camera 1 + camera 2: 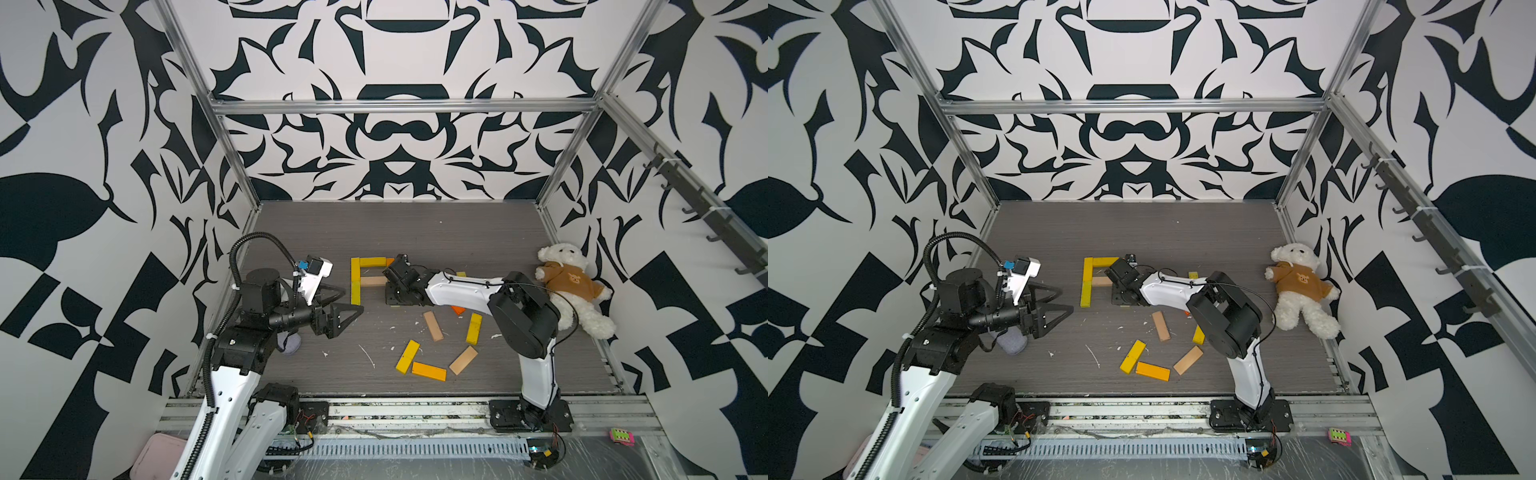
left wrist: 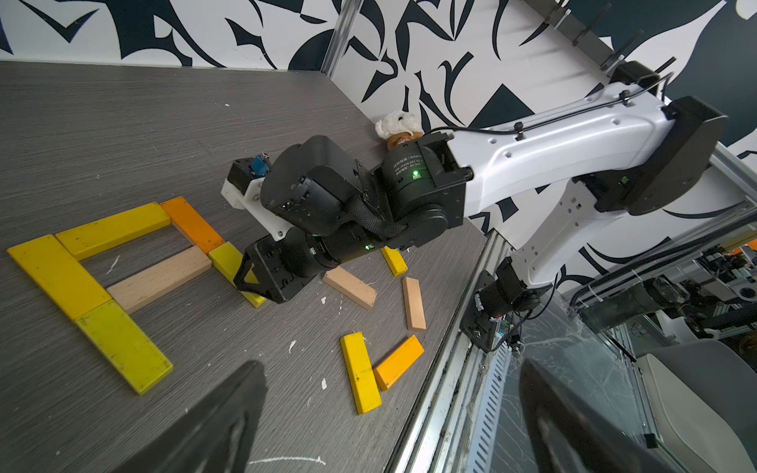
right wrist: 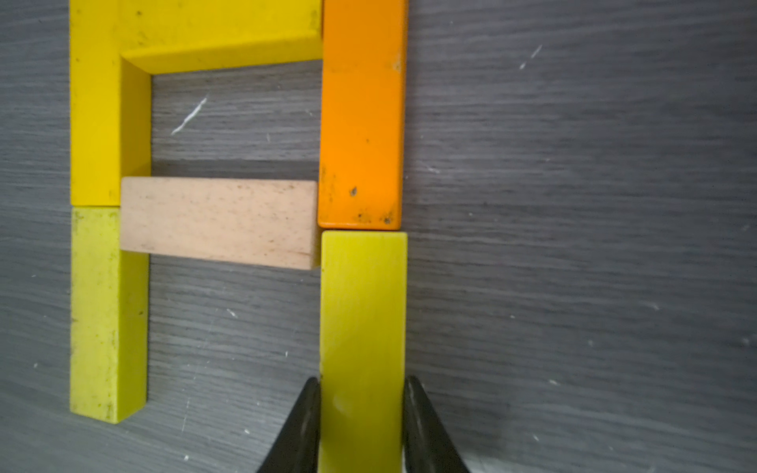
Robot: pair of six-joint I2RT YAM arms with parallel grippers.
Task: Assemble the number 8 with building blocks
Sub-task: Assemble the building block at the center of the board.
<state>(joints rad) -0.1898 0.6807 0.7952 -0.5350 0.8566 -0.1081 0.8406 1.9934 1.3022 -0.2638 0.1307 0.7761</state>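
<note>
A: Top views first. Arm poses?
B: Both top views: L arm folded close to its base, forearm about level. L gripper (image 1: 353,299) aims toward the table (image 1: 415,232) centre, jaws spread wide, nothing btwn them. R arm rises from its base, elbow high, forearm stretched across to the figure. R gripper (image 1: 391,300) points down there, tips hidden under the wrist.
A: Blocks?
B: Part-built figure mid-table: column (image 1: 355,281) of two yellowish blocks end to end, yellow top bar (image 1: 372,262), tan mid bar (image 1: 372,281). Loose ones nearer the front: tan block (image 1: 433,326), yellow block (image 1: 474,328), second yellow block (image 1: 407,356) touching a loose orange block (image 1: 429,371), second tan block (image 1: 463,360). Teddy bear (image 1: 573,286) lies by the wall on the R arm's side.
A: L wrist cam add anything?
B: Yes, the figure's side under the R arm, mostly covered from above. Orange block (image 2: 192,223) runs on from the top bar's end, then a yellow-green block (image 2: 225,258) w/ the R gripper over its far end. L gripper's own fingers (image 2: 213,426) sit at the frame edge, far apart.
A: R wrist cam?
B: Close-up, the only view showing the grip. R gripper pinches the yellow-green block by its long sides, one finger each side. Block lies in line w/ the orange block, end to end, just about touching. Tan mid bar's end meets that joint, slightly skewed.
</note>
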